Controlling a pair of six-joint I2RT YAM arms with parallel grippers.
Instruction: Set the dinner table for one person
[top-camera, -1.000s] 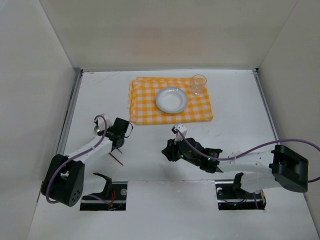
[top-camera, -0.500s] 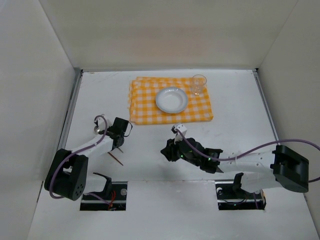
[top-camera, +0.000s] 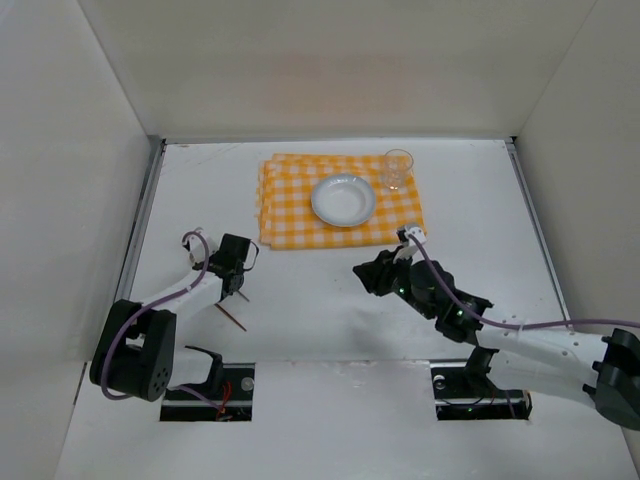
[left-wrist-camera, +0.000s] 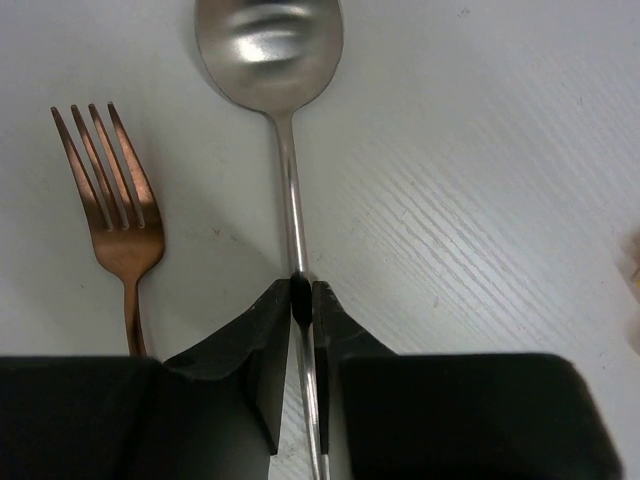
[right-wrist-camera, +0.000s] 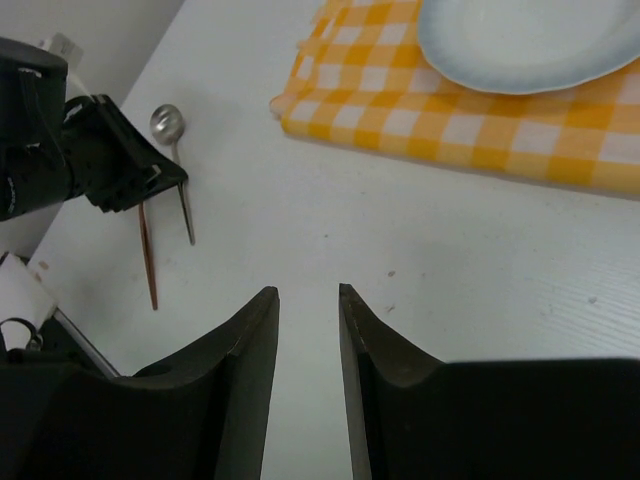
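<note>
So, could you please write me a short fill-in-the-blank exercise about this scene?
1. The left gripper pinches the handle of the ___.
2. The plate sits on the checked ___.
3. The copper-coloured utensil on the dinner table is a ___.
4. The right gripper is open and holds ___.
Missing words: spoon; mat; fork; nothing.

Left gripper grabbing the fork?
No: the left gripper pinches the spoon handle; the fork lies beside it.
</note>
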